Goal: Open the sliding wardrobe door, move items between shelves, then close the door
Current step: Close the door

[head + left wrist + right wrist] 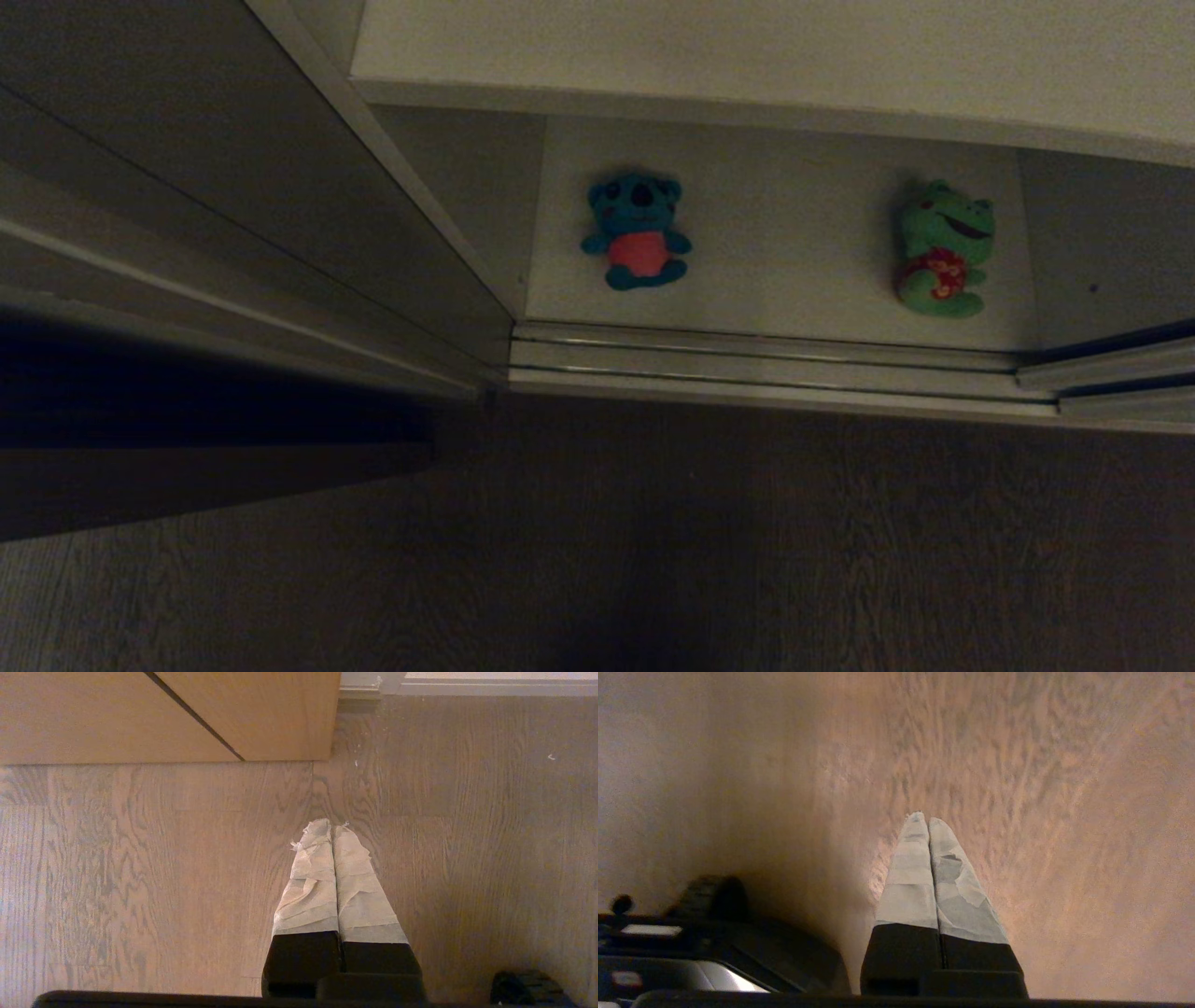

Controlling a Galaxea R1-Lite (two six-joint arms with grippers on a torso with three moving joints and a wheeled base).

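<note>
Wooden floor (709, 541) across the whole lower part of the head view, dim and dark. Sliding wardrobe door (233, 196) on the left, pushed aside, with the wardrobe open to its right. Double sliding track (747, 359) along the front of the opening. Lower white shelf (794, 233) just behind the track, upper white shelf (747, 47) above it.

Blue plush toy with a red belly (638, 231) lying on the lower shelf, toward its left part. Green frog plush toy (943, 250) on the same shelf, toward the right, well apart from the blue one.

No arm seen in the head view. Left end effector (331, 823) pointing down at the floor, taped fingers pressed together and empty, near the corner of a brown wooden panel (187, 714). Right end effector (924, 816) also over bare floor, fingers together, holding nothing, beside a dark part of the robot base (714, 947). Both toys outside the two wrist views, so well away from either end effector.
</note>
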